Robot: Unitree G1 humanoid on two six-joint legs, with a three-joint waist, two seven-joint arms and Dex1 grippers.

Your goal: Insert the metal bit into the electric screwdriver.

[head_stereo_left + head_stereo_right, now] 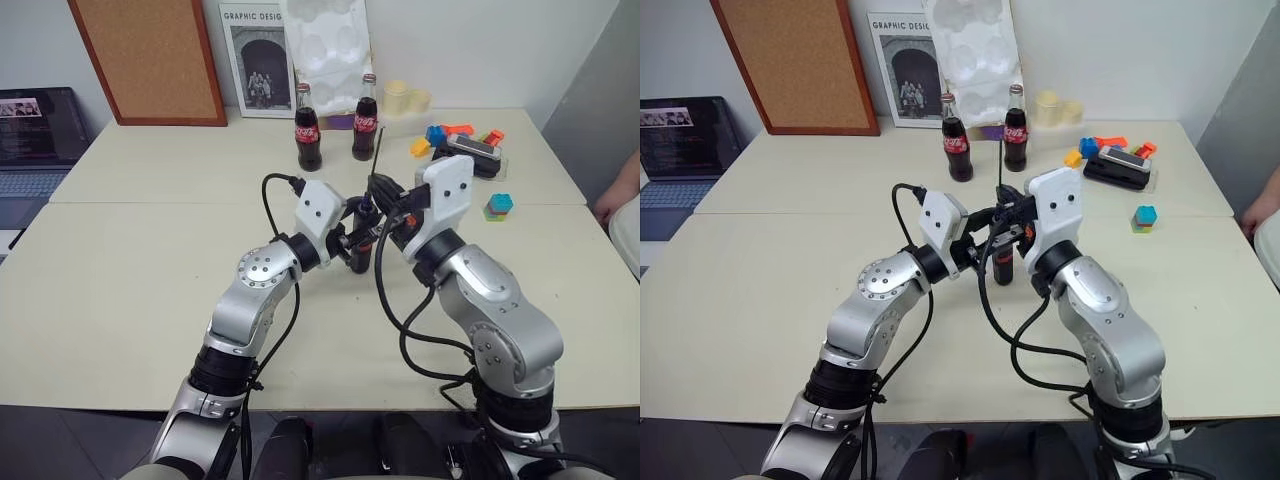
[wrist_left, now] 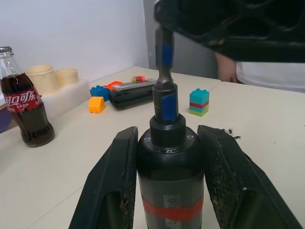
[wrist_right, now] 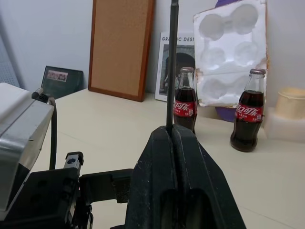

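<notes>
The electric screwdriver (image 2: 169, 176), black with a red band, stands upright above the table's middle. My left gripper (image 2: 169, 134) is shut on its body, one finger (image 2: 114, 181) on each side. The metal bit (image 3: 171, 62), a thin dark rod, rises straight up from my right gripper (image 3: 172, 136), which is shut on it. Just above the left gripper, the bit's lower end (image 2: 164, 52) runs down into the metal collar at the screwdriver's tip. From the head, the bit (image 1: 377, 150) sticks up between the two wrists, with the screwdriver (image 1: 1004, 262) below it.
Two cola bottles (image 1: 308, 128) (image 1: 364, 118) stand behind the grippers. Farther back are a cork board (image 1: 150, 60), a poster and white foam packing (image 1: 325, 45). Toy bricks and a black case (image 1: 475, 152) lie at the back right, a laptop (image 1: 35, 135) at the left. A person's hand (image 1: 612, 200) shows at the right edge.
</notes>
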